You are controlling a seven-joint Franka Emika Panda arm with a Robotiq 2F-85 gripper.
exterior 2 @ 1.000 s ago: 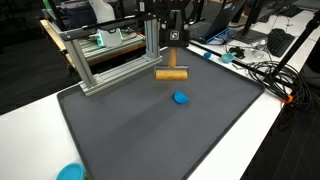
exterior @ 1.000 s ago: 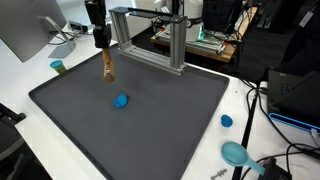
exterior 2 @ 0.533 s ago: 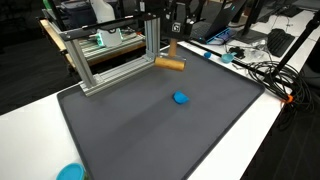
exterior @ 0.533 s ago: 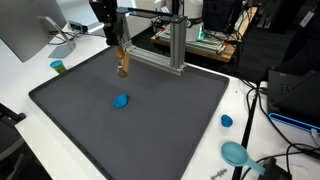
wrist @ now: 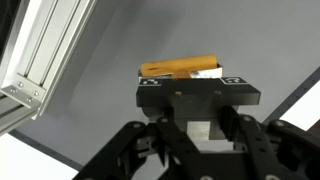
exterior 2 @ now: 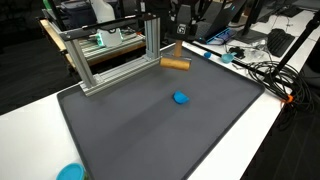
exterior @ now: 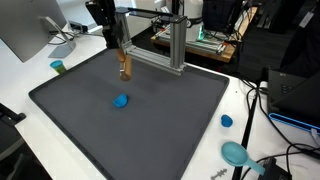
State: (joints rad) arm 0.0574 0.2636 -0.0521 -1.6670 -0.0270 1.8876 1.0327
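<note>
Pincer (exterior 2: 177,54), clamped on the wooden cylinder's handle (exterior 2: 177,65), had carried it nearer the aluminium frame (exterior 2: 152,38), where it hung level.

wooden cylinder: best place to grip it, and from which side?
Grip it by its handle, coming from above, with the jaws across the handle. The wooden cylinder hangs level over the dark mat, and the gripper is shut on its handle in just that way. In the second outside view both ends stick out past the handle, so it likely stays balanced.
</note>
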